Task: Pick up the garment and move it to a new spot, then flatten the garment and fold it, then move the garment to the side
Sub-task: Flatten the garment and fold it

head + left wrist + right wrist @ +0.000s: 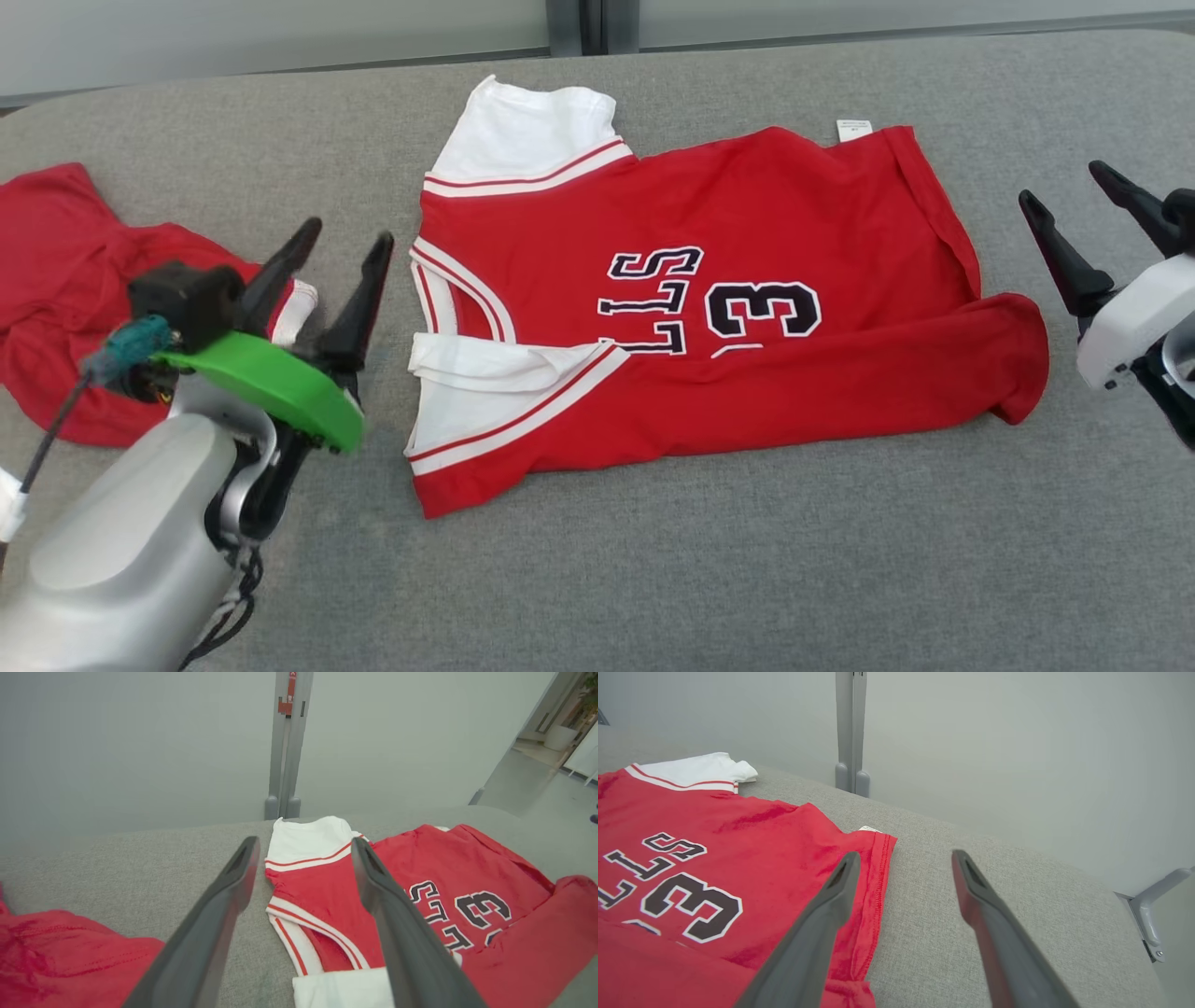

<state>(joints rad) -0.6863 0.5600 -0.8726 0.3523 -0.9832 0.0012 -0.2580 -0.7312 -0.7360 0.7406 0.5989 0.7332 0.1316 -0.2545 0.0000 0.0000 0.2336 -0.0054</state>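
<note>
You've got L gripper (348, 231) by shirt (747, 224) collar, R gripper (1061, 182) off hem, both w/ fingers (362, 289) apart, empty. Head cam gives you 2nd red garment (56, 271) at left.

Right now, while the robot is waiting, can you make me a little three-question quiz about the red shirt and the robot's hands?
1. True or false: the left gripper is holding the jersey.
2. What colour are the jersey's sleeves? A white, B blue, C green.
3. Fill in the blank: the big number printed on the jersey is ___.

Key
1. False. Its jaws are open and it sits beside the jersey, not gripping it.
2. A, white with red stripes at the edge.
3. 3
</note>
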